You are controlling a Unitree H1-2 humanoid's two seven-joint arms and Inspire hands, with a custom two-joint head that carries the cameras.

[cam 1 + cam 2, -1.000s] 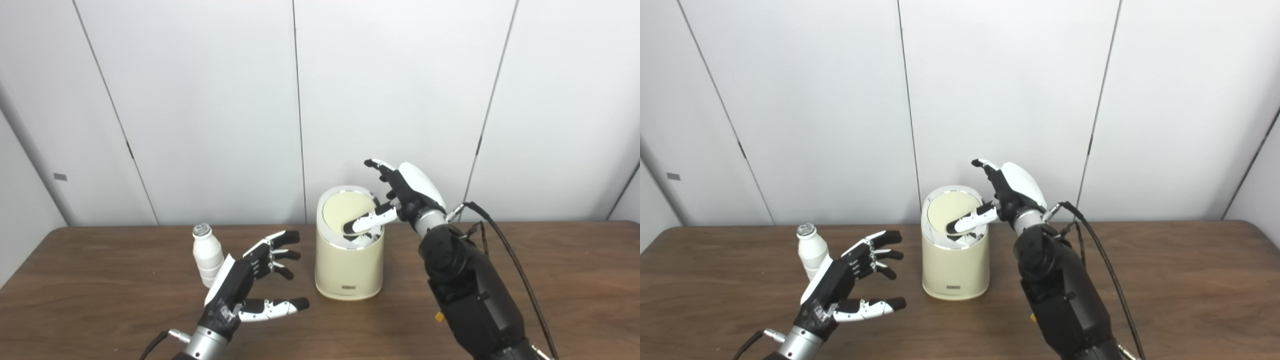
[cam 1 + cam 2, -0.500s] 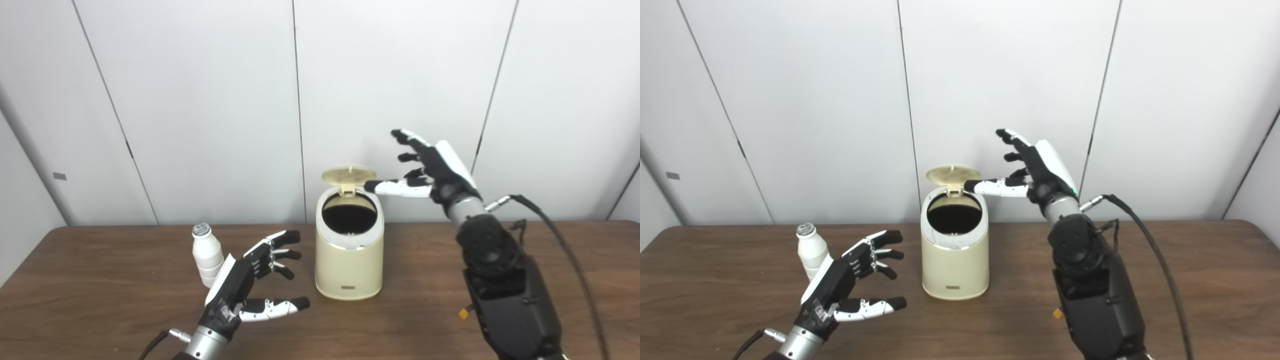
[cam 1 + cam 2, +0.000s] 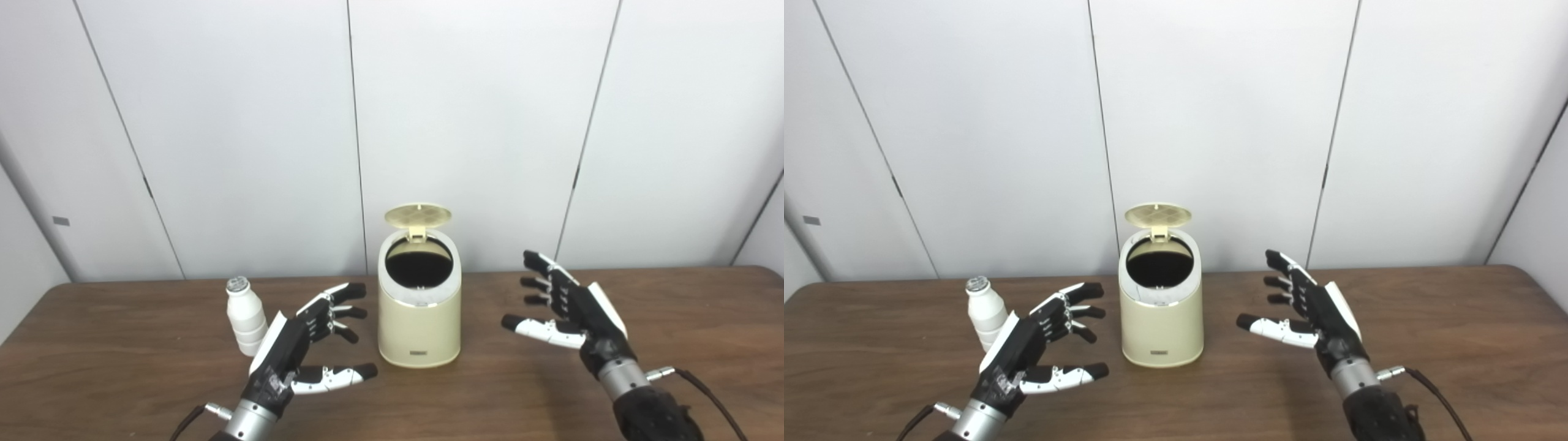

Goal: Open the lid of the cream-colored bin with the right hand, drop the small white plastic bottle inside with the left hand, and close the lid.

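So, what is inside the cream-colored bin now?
The cream-colored round bin has its lid raised; the mouth shows only darkness. Its bottom is hidden. The small white plastic bottle stands outside, on the table.

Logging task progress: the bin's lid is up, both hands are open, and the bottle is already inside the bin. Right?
Not quite. The bottle stands on the table, left of the bin, as the left eye view shows. The lid is up; left hand and right hand are open.

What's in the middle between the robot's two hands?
The cream-colored bin stands on the table between the left hand and the right hand, with its lid flipped up. Both eye views show it.
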